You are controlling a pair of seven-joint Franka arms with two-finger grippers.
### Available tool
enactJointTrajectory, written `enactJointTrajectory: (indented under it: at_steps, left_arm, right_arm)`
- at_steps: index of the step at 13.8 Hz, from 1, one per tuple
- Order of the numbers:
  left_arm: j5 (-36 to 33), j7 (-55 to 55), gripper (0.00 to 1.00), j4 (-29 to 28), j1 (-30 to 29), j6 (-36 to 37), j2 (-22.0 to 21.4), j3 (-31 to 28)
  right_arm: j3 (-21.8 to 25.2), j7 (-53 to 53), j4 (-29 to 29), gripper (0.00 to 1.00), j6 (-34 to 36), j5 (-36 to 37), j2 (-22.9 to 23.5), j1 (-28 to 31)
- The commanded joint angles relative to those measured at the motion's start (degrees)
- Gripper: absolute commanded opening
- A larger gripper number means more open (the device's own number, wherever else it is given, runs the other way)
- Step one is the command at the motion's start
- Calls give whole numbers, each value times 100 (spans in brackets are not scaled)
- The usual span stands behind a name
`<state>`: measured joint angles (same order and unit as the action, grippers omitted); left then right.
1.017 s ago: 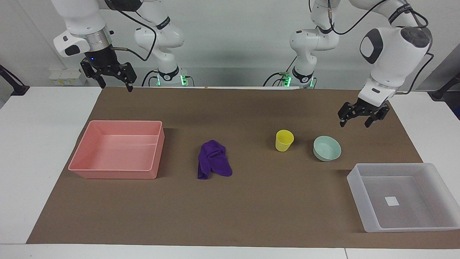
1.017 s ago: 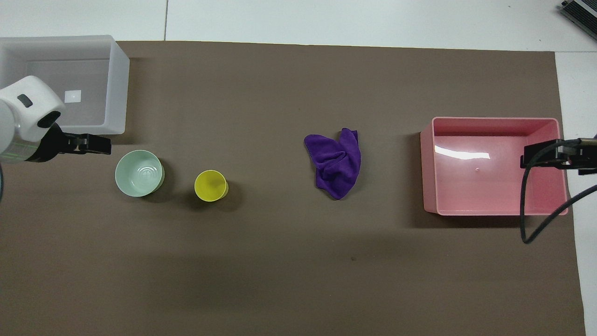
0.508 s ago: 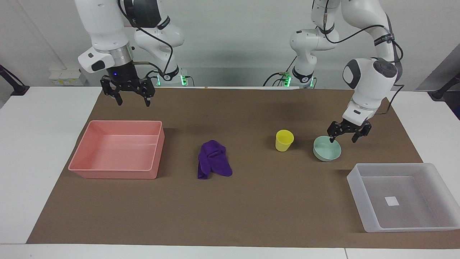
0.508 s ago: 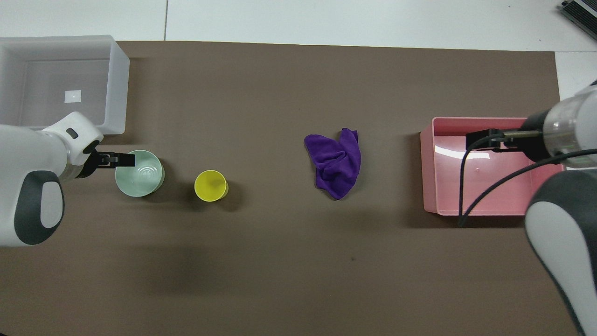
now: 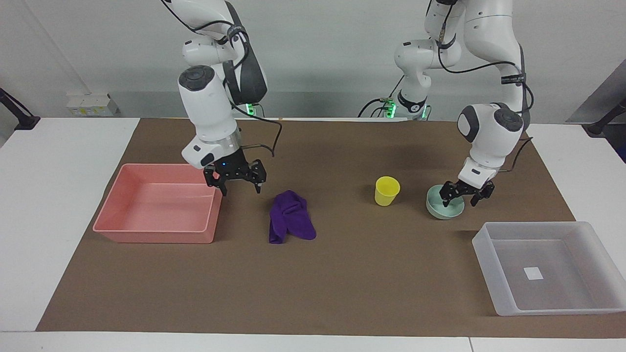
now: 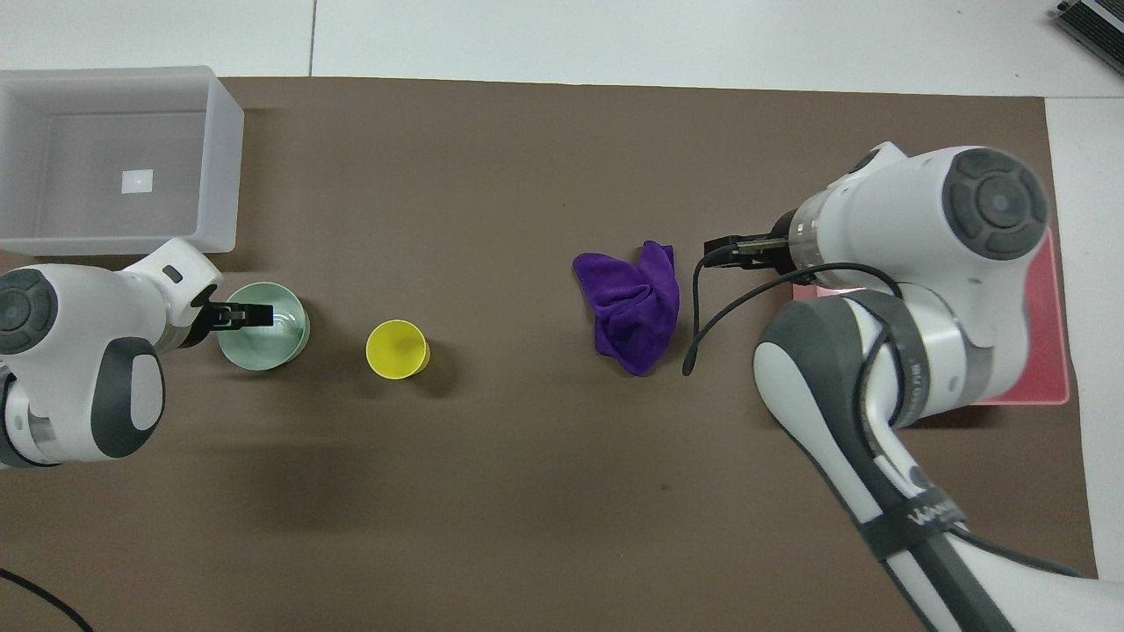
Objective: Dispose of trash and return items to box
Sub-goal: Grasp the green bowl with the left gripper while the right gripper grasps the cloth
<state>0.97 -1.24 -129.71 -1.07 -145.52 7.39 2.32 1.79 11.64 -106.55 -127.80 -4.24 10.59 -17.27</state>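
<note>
Brown paper mat (image 5: 342, 274) covers the white table (image 5: 58, 205) before a pale wall. Left gripper (image 5: 458, 194) straddles the mint-green bowl's (image 5: 452, 211) rim, fingers apart; right gripper (image 5: 235, 179), spread, hangs beside the purple cloth (image 5: 290, 223).

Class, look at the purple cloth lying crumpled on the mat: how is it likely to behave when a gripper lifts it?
The cloth lies in soft folds, so it will probably droop and hang rather than hold shape. It looks thin, so likely light. Its bunched ridges should give fingers something to pinch.
</note>
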Motion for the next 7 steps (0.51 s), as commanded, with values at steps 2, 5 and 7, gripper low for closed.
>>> enactJointTrajectory:
  at_steps: [2,5,7]
  left_arm:
    - [-89,36,0,-142,-86,-187,-45,41]
    - [-89,-16,0,-107,-104,-152,-71,41]
    - [-89,-43,0,-72,-113,-82,-193,32]
  right_arm:
    - [-12,321,-323,100,-1183,-95,635,-540]
    - [-4,304,-323,100,-1782,-86,1180,-769]
    - [5,251,-392,100,-1819,-42,1226,-770]
